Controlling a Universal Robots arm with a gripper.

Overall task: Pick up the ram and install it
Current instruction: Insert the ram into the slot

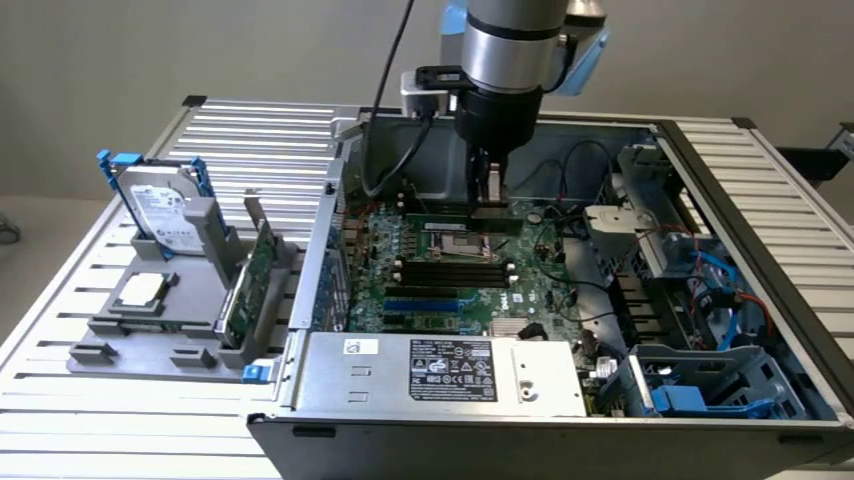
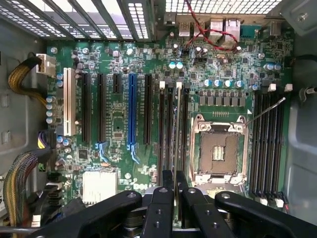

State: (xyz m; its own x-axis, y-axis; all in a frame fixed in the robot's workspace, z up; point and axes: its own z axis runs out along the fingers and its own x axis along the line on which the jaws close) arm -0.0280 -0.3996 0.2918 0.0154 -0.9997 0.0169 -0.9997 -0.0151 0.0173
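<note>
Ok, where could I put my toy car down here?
On the bare table slats behind the hard drive, or in front of the gray holder. Inside the computer case it's crowded: motherboard, cables, and the gripper holding the ram.

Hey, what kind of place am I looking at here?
Most likely a robotics lab bench for computer assembly: an open computer case sits on a slatted metal table, a grey fixture holds a hard drive, and the arm's fingers grip the ram over the motherboard.
</note>
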